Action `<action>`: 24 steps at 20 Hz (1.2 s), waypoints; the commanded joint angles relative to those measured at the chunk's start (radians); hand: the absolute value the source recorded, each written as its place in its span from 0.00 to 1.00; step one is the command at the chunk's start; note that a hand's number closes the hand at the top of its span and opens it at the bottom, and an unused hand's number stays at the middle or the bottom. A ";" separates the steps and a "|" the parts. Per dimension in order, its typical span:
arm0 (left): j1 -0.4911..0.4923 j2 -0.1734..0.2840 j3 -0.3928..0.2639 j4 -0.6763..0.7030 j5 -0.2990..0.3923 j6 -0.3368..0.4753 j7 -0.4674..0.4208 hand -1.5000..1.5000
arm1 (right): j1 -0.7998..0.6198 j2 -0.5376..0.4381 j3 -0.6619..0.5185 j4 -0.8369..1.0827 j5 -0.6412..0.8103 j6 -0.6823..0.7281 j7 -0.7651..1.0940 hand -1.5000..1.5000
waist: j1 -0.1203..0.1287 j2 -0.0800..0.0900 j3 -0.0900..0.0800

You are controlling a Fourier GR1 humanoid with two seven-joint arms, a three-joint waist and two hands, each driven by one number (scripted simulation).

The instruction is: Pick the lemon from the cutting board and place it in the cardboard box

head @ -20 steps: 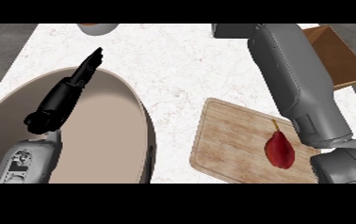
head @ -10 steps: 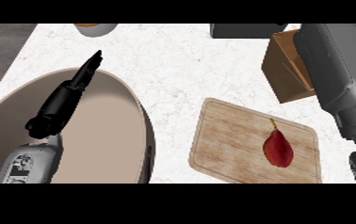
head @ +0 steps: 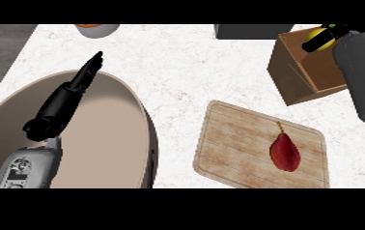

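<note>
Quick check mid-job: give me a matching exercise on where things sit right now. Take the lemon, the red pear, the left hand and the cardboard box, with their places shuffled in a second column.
Things:
1. lemon
2. red pear
3. left hand
4. cardboard box

Places:
A. lying on the cutting board
B. standing on the counter beyond the cutting board
C. over the large round basin, fingers straight
D. in the right hand, over the box's opening

Pairs: 1-D, 2-A, 3-C, 4-B
</note>
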 commanded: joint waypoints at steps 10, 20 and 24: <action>0.009 -0.020 -0.002 -0.021 -0.001 -0.007 0.044 0.50 | 0.105 -0.043 -0.083 -0.061 -0.164 0.099 -0.332 0.00 | -0.004 -0.003 -0.002; 0.026 -0.015 0.011 0.022 -0.019 0.010 -0.015 0.50 | 0.110 0.007 -0.531 -0.211 -0.603 -0.221 -0.501 0.00 | -0.024 -0.002 0.001; 0.015 -0.005 0.021 0.011 -0.007 -0.008 -0.014 0.50 | 0.209 -0.015 -0.602 -0.209 -0.682 -0.246 -0.612 0.00 | -0.009 0.001 -0.001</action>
